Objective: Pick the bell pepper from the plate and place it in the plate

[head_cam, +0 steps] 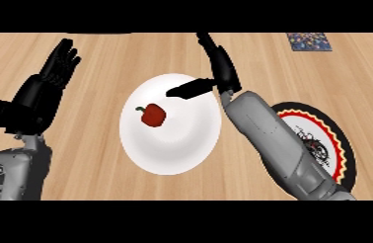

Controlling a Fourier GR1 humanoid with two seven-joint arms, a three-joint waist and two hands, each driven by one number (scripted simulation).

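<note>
The small red bell pepper (153, 115) lies left of centre on the plain white round plate (182, 153), stem up-left. The right robot hand (211, 76) hovers open over the plate's upper right rim, nearer than the open, resting left robot hand (51, 81); the pepper lies down-left of its thumb.

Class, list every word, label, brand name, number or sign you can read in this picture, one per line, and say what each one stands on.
No readable text anywhere.
Patterned plate: red, yellow and black rim bands with dark marks at the middle, decoration, not letters.
Dark mat at the far right of the counter: coloured speckles, too small to read as any text.
White plate and bell pepper: no markings.
</note>
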